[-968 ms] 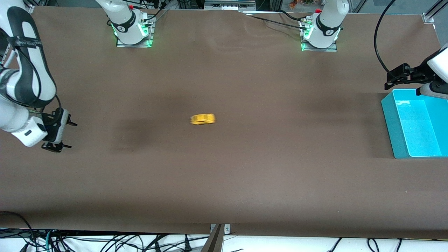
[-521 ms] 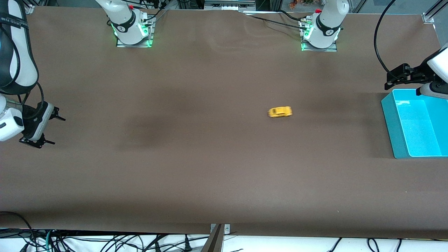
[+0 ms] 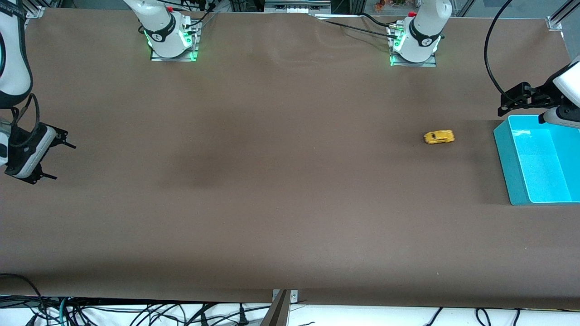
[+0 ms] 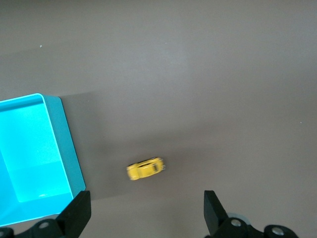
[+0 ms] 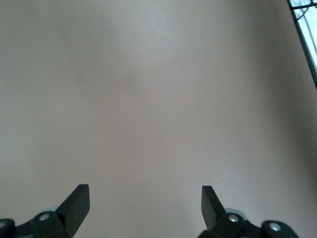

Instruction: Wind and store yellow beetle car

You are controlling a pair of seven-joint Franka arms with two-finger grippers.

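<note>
The yellow beetle car sits on its wheels on the brown desk, toward the left arm's end, near the turquoise bin but apart from it, with a strip of bare desk between the two. Nothing is touching the car; its long side runs along the length of the desk, and one end points at the bin's nearest wall. In the left wrist view the car shows slightly smeared, just beside the corner of the bin, and the bin's pale floor looks bare where it can be seen. The left gripper hangs in the air over the edge of the desk, above the bin's corner that lies farthest from the front camera; its jaws are spread wide and hold nothing, and its two dark fingers frame the car from above in its own camera without being anywhere close to it. The right gripper is at the desk's right-arm end, well apart from the car, hanging high above the brown surface. Its jaws are also spread fully apart and empty, and its wrist camera shows its fingertips over plain desk, with the desk's edge and cables beyond. Both arm bases, with their green lights, stand along the edge of the desk farthest from the front camera, and loose black cables lie on the floor below the nearest edge.
</note>
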